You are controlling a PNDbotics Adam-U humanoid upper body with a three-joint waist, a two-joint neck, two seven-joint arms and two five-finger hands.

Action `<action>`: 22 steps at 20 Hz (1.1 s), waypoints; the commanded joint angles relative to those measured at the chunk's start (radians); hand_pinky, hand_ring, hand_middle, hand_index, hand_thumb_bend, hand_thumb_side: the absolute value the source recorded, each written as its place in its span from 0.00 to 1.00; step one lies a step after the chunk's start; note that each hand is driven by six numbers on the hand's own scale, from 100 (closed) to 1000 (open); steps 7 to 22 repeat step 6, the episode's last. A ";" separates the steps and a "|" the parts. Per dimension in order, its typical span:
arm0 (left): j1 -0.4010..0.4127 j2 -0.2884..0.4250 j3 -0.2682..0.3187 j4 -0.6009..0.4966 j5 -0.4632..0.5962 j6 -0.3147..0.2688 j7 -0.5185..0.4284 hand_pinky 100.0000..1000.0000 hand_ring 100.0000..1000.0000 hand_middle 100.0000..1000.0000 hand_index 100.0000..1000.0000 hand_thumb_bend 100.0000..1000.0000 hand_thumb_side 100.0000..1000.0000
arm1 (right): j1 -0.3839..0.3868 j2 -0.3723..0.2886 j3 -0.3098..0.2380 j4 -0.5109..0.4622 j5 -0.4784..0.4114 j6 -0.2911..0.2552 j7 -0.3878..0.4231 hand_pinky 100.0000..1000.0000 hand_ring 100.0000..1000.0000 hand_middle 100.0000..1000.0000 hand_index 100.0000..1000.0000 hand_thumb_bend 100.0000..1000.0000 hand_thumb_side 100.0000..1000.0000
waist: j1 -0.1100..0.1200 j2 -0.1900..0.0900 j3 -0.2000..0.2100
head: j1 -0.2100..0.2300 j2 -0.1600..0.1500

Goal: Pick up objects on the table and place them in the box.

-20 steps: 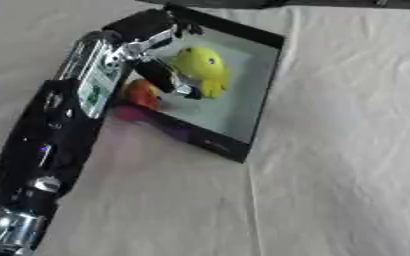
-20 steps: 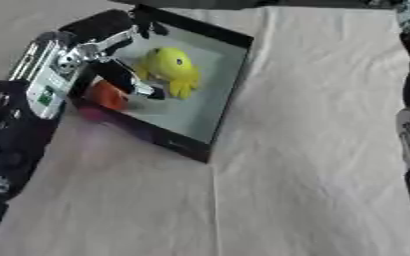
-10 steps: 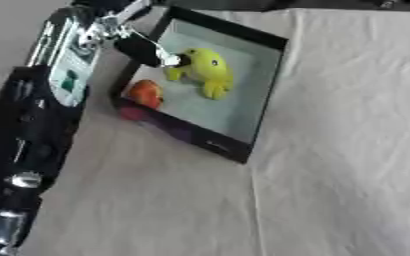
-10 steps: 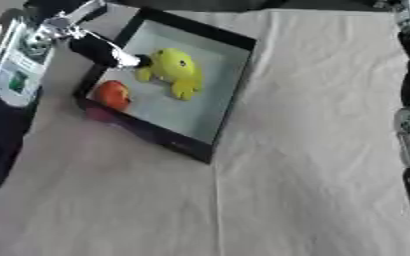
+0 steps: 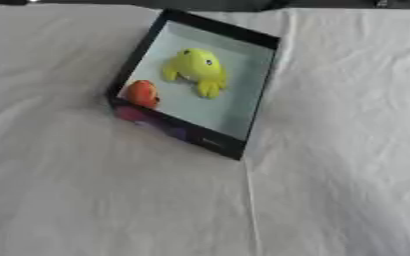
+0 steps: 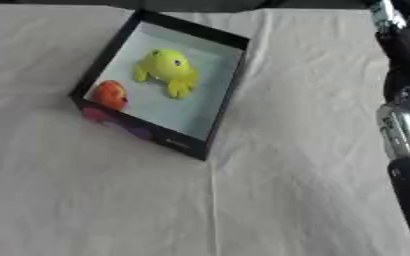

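- Black-walled rectangular box [image 5: 259, 90] (pale smooth floor) holds a rounded yellow toy [image 5: 196, 67] and a small orange toy [image 5: 142, 93].
- Wrinkled white cloth covers the table [image 5: 331, 190].
- Right arm [image 6: 405, 100] at the edge; neither hand's fingers show, so cannot tell.

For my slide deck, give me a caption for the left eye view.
Yellow toy and orange toy inside the black box on a white cloth.

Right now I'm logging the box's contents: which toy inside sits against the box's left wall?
The small orange toy, tucked against the left wall of the box. The larger yellow toy lies nearer the middle.
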 commanded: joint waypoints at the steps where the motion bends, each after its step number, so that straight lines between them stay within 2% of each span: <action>1: 0.048 0.120 0.067 -0.069 0.121 0.022 0.055 0.74 0.61 0.67 0.77 0.40 0.21 | -0.001 -0.038 -0.013 -0.031 0.010 0.000 -0.001 0.91 0.89 0.92 0.83 0.66 0.30 | 0.000 -0.027 0.004 | -0.012 -0.002; 6: 0.197 0.206 0.147 -0.139 0.283 0.017 0.150 0.74 0.60 0.66 0.76 0.38 0.20 | 0.004 -0.041 -0.012 -0.043 0.013 0.001 0.001 0.91 0.89 0.92 0.83 0.66 0.30 | -0.007 -0.026 0.009 | -0.012 -0.012; 22: 0.197 0.206 0.147 -0.139 0.283 0.017 0.150 0.74 0.60 0.66 0.76 0.38 0.20 | 0.004 -0.041 -0.012 -0.043 0.013 0.001 0.001 0.91 0.89 0.92 0.83 0.66 0.30 | -0.007 -0.026 0.009 | -0.012 -0.012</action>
